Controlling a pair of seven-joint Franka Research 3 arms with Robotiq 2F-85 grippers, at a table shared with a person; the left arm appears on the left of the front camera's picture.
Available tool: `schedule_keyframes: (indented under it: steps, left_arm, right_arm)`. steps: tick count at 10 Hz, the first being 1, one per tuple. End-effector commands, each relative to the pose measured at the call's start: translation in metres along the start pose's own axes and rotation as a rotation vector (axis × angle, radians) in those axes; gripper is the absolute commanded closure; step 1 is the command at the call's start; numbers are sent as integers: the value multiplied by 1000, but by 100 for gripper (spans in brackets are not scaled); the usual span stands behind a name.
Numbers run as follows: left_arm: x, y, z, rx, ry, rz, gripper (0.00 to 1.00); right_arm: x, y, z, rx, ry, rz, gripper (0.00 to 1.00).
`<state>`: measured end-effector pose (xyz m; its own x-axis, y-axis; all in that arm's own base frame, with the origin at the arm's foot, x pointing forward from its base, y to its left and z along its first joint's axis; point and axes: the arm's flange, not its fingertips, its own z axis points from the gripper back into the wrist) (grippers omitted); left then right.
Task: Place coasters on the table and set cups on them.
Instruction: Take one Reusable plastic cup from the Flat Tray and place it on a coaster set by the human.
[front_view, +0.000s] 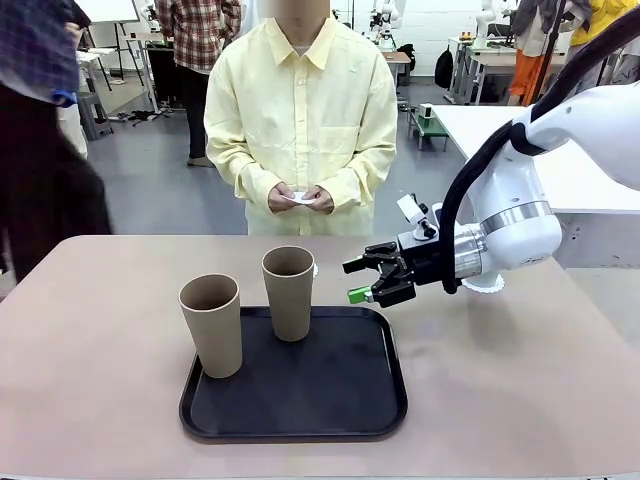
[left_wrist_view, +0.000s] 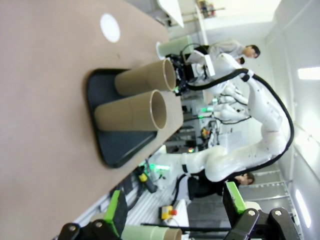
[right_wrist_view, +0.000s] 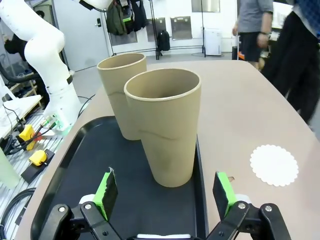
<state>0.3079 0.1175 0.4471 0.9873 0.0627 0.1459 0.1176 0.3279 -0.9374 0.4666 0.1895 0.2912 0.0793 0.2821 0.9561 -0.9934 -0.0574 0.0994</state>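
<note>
Two tan cups, the front cup (front_view: 212, 325) and the rear cup (front_view: 289, 292), stand upright on the black tray (front_view: 330, 390) near the worktop's (front_view: 90, 330) near edge. The right gripper (front_view: 353, 281) hovers just off the tray's far right corner, fingers spread wide and empty. The left gripper (left_wrist_view: 175, 205) gapes empty too. One coaster (right_wrist_view: 274, 165) lies on open worktop beyond the tray's far edge.

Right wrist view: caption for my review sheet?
Open right gripper faces two tan cups on black tray; white coaster on table.

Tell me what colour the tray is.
Black; the tray shows best in the front view.
</note>
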Motion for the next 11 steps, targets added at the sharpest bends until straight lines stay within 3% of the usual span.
schedule_keyframes:
  steps: [1,5,11]
  left_arm:
    - [1,-1,1,-12,-8,-5,0]
    - [1,-1,1,-12,-8,-5,0]
    - [1,-1,1,-12,-8,-5,0]
  right_arm:
    - [-1,-1,2,-4,-1,-3,0]
    - [-1,-1,2,-4,0,-1,0]
    - [-10,-4,-31,-33,-40,66,0]
